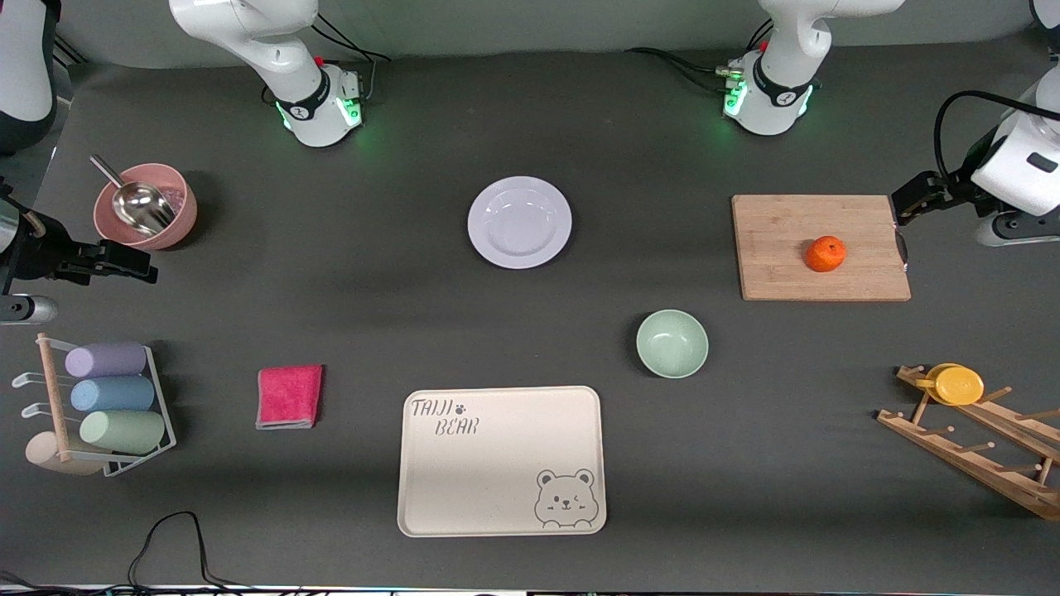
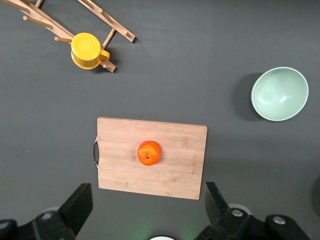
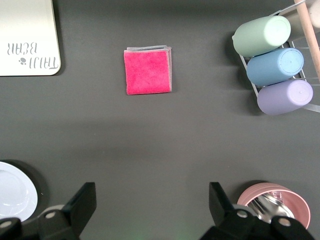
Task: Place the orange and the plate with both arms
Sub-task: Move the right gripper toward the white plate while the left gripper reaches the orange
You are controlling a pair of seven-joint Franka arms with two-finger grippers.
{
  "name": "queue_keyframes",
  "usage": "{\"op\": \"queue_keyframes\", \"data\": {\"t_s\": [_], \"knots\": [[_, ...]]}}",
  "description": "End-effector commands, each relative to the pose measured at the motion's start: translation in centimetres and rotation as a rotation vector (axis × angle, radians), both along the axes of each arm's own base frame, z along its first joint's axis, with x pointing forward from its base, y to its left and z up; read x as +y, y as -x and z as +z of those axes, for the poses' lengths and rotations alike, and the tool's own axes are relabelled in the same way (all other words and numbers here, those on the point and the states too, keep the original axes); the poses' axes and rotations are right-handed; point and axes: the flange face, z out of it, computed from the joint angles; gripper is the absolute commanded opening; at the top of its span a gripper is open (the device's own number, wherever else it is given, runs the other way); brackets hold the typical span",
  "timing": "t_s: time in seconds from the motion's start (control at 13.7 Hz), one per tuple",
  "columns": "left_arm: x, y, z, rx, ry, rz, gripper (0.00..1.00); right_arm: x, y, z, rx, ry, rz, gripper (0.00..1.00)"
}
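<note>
left wrist view: orange (image 2: 149,152) lies clear of spread fingers (image 2: 77,205).

Tray lettering: "TAIJI BEAR", dark outline capitals in two lines with a small paw print after the first word, on the cream tray (image 1: 502,461), in the corner toward the right arm's end and farther from the front camera.
Same lettering, right wrist view: seen upside down on the tray's (image 3: 27,30) visible corner; still readable.
Tray picture: winking bear face drawn in outline, in the tray's corner toward the left arm's end and nearest the front camera; no words with it.
Cutting board mark: faint burned stamp on the wooden board (image 2: 170,175) near one short edge; too small to read.
Other items: no legible text, numbers or brands.
</note>
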Motion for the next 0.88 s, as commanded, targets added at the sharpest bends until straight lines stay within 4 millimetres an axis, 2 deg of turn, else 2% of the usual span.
{"op": "queue_keyframes", "data": {"t_s": [0.0, 0.44, 0.66, 0.73, 0.8], "knots": [[-0.3, 0.0, 0.6, 0.026, -0.003, -0.035, 1.0, 0.1, 0.3, 0.1, -0.018, 0.01, -0.021, 1.0], [0.8, -0.7, 0.3, 0.035, -0.001, -0.018, 1.0, 0.1, 0.3, 0.0, -0.016, 0.01, -0.022, 1.0], [1.8, -0.6, 0.0, 0.053, -0.01, 0.003, 1.0, 0.0, 0.9, 0.7, -0.019, 0.007, -0.022, 1.0], [3.3, 0.1, 0.2, 0.084, -0.007, 0.029, 1.0, 0.0, 1.3, 0.7, -0.016, 0.005, -0.022, 1.0], [4.8, 0.5, 1.4, 0.083, 0.0, 0.057, 1.0, 0.1, 1.6, 0.8, -0.016, 0.004, -0.019, 1.0]]}}
